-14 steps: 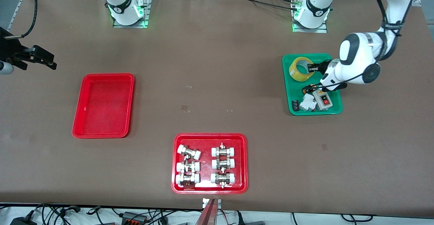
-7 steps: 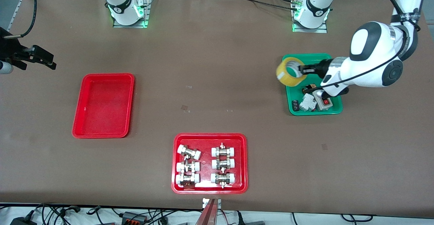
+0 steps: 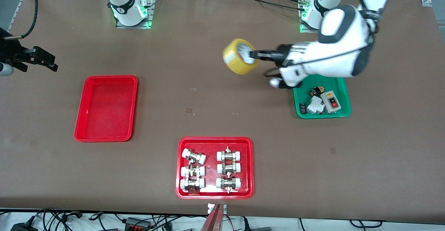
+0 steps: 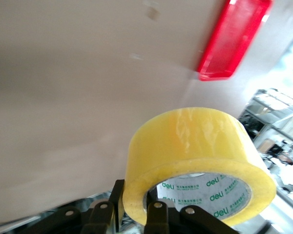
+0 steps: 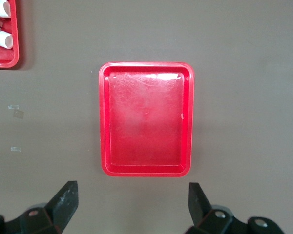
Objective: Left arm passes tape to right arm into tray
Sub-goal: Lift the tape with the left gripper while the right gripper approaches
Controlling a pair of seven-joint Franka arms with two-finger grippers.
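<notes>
Tape (image 3: 239,56) pinched through its ring wall by left end effector (image 3: 251,55), aloft over mid-bench; probably light, stiff, slick outside, best retaken across free rim; right end effector (image 5: 132,202) spread wide, empty, hanging above tray (image 5: 103,122).

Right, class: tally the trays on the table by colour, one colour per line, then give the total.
Red trays: 2, the plain tray and the fittings tray
Green trays: 1, the green tray
Total: 3
</notes>
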